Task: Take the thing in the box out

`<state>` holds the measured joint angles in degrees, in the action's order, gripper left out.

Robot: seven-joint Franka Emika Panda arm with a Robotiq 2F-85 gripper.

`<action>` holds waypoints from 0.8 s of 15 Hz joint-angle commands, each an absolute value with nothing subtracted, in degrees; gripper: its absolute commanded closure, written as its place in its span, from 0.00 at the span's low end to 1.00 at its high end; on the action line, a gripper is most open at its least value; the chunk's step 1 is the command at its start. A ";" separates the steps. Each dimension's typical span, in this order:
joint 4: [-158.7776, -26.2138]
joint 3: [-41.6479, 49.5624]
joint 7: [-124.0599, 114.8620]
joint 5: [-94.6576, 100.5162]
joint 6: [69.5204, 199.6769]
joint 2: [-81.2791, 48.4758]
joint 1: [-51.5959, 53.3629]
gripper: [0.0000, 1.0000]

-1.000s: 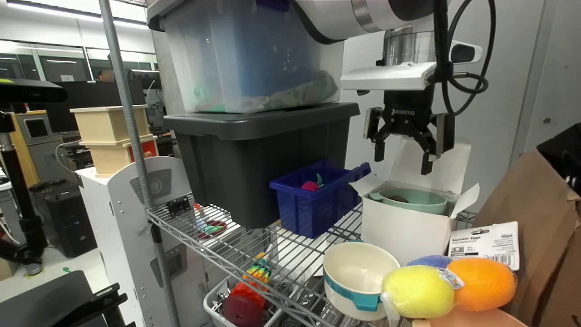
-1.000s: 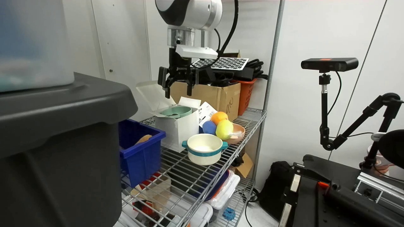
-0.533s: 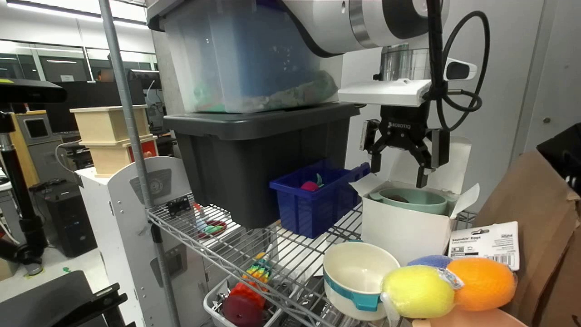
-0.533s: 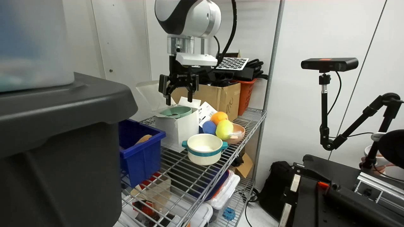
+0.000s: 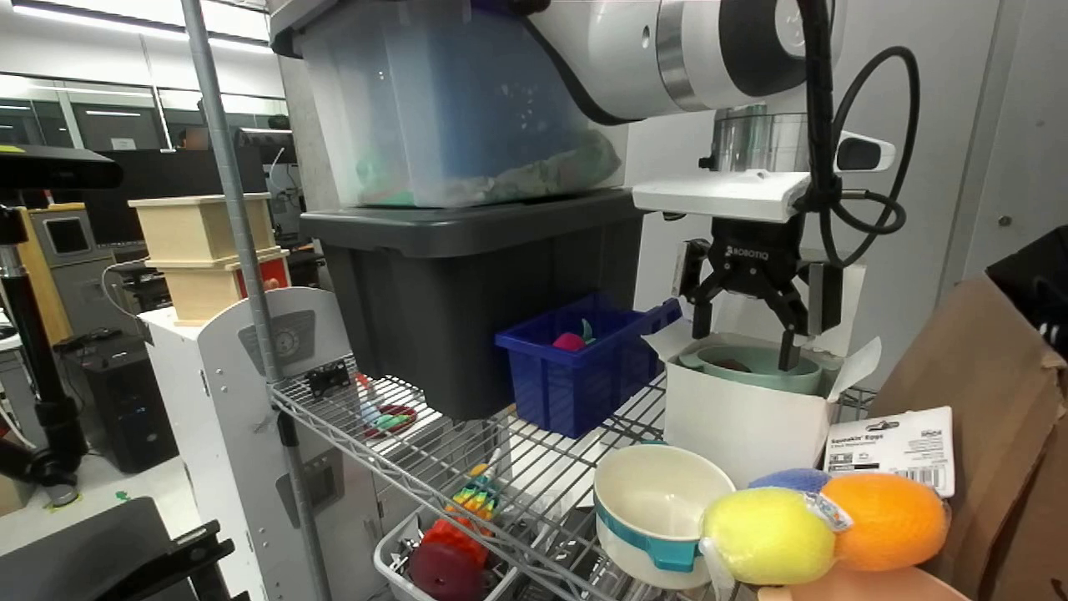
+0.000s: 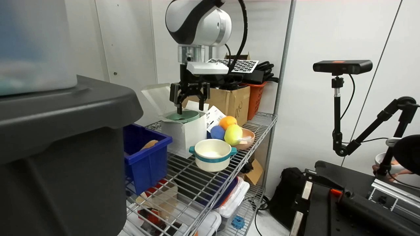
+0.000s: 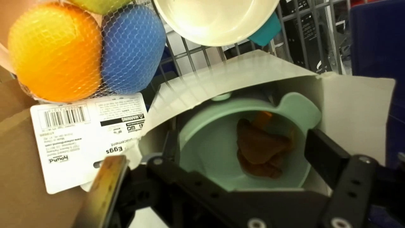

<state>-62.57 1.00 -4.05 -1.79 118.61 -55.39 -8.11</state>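
Lying beneath the wide-parted, empty jaws of the gripper (image 5: 744,348), the reddish-brown lump (image 7: 261,147) appears light and soft; recommend pinching its thick middle

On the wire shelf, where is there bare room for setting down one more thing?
Bare wire shelf shows between the blue bin and the cream pot; a smaller patch lies between the peach bowl and the orange basket. It is crowded around the white box: toy eggs beside it, the open gripper over its green pot.

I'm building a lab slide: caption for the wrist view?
Open tool over a white box, where a green bowl holds a brown lump.
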 commanded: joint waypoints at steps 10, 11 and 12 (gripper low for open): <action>-56.61 0.63 -3.73 -3.35 117.32 -58.70 -7.98 0.00; -56.26 0.36 -3.61 -3.53 117.41 -58.44 -7.94 0.00; -55.84 0.02 -3.32 -3.74 117.50 -58.33 -7.99 0.00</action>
<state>-58.33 0.68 -4.07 -1.79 118.63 -58.35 -8.04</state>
